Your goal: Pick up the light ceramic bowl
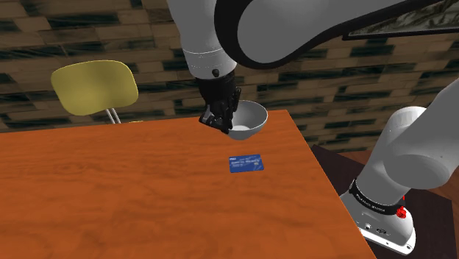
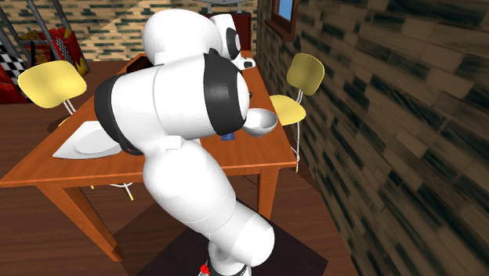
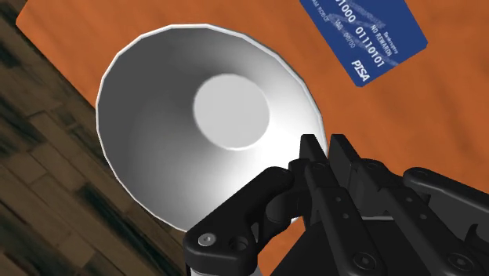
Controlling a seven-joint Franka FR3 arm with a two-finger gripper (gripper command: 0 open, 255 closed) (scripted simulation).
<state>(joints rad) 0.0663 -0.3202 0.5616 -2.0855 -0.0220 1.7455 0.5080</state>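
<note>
A light grey-white bowl [image 1: 248, 122] hangs tilted a little above the wooden table [image 1: 110, 199], near its far edge. My black gripper [image 1: 219, 118] is shut on the bowl's rim at the side toward the shoulder view's left. In the wrist view the two fingers [image 3: 312, 153] pinch the rim of the bowl [image 3: 204, 125], one inside and one outside, and the bowl's open inside faces the camera. The second exterior view shows the bowl [image 2: 262, 121] sticking out from behind the arm, above the table [image 2: 47, 168].
A blue bank card [image 1: 246, 162] lies flat on the table just in front of the bowl, also seen as a card [image 3: 364, 35] beyond the bowl. A yellow chair [image 1: 95, 87] stands behind the table. A white plate [image 2: 82, 141] lies on the table's other end.
</note>
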